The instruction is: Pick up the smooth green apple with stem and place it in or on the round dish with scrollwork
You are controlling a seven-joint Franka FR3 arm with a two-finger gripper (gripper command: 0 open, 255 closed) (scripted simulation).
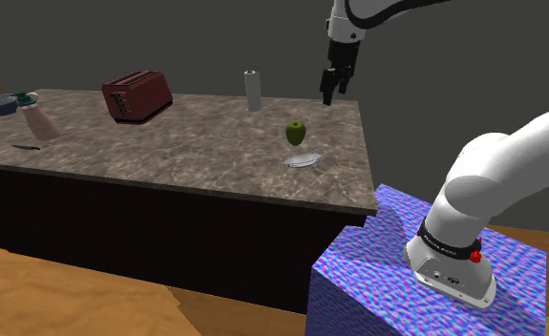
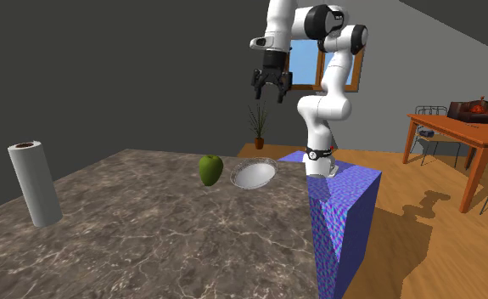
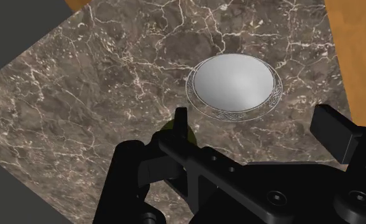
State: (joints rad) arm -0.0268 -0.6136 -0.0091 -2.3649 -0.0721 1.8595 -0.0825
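The gripper (image 1: 334, 94) hangs high over the counter (image 1: 167, 143) with its fingers spread apart and nothing between them. In the wrist view one finger (image 3: 180, 124) covers most of the apple (image 3: 168, 129), so just a thin green sliver peeks out on either side; its stem is hidden. The apple sits on the counter well below the gripper, just beside the dish (image 3: 232, 86), and whether the two touch is hard to tell. The dish lies below and ahead of the fingers, its patterned rim plain in the wrist view but faint from the shoulder view. Past the dish, the counter's edge is near, with wood floor (image 3: 356, 57) beyond. Bare counter lies around both; the paper roll (image 2: 35, 183) stands well apart
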